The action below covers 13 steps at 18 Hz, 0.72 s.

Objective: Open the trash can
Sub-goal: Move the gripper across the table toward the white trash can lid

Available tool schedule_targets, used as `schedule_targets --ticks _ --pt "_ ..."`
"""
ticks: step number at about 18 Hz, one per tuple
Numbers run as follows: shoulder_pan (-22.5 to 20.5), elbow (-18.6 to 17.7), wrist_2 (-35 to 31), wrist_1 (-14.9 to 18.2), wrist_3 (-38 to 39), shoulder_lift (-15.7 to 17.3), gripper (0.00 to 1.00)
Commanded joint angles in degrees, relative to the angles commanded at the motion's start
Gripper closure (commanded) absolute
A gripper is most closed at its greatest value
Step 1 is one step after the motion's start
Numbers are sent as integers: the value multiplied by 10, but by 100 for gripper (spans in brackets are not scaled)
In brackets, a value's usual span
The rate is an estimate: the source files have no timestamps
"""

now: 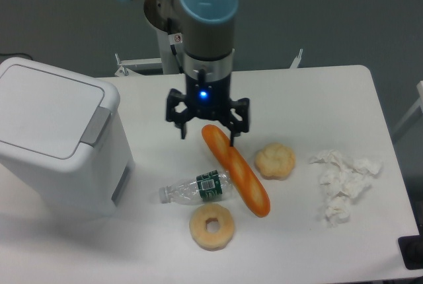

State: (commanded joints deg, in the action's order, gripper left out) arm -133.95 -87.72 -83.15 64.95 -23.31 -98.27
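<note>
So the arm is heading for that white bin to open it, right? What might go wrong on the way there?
Two things, as a guess. The open gripper hangs right over the top end of the bread stick; if it travels low, a finger could knock the loaf into the plastic bottle. Also, the trash can has its lid shut, and the grey push tab is a narrow strip; pressing beside it would probably just shove the bin without opening it.

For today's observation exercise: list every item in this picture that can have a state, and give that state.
trash can: upright, lid shut
gripper: open, empty, above the table
bottle: lying on its side
baguette: lying flat
tissue: crumpled
</note>
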Motion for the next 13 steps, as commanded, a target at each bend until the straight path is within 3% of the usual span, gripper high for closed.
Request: schedule_targets --ticks 3,6,8,13 --pt "1 15 53 -1 41 12 58" --pt "2 21 84 -3 69 28 82" --pt "3 22 126 -3 88 39 90" --pt "18 2 164 -2 107 55 97"
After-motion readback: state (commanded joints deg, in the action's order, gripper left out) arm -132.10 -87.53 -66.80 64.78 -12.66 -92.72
